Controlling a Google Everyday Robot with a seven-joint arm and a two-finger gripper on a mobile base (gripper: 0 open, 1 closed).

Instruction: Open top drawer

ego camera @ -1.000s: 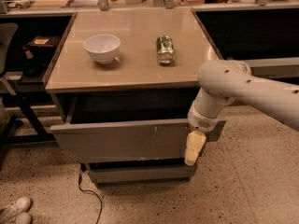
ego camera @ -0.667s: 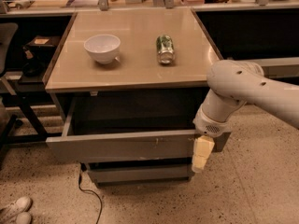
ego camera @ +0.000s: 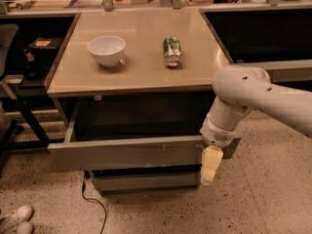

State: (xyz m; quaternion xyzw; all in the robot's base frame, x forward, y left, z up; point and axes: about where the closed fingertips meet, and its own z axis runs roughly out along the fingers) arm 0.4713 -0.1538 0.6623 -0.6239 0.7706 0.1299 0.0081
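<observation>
Gripper (ego camera: 209,167) at the right end of the top drawer (ego camera: 126,152), pointing down past its grey front; spread or pressed together, cannot tell. Top drawer pulled well out from under the table (ego camera: 146,74), dark interior exposed. On the table, white bowl (ego camera: 106,50) and tipped green can (ego camera: 171,51), well apart.

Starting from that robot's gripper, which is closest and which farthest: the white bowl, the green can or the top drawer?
The gripper hangs low on the right.
1. top drawer: its right end is beside the gripper.
2. green can: on the tabletop, right of centre.
3. white bowl: on the tabletop, further left.
</observation>
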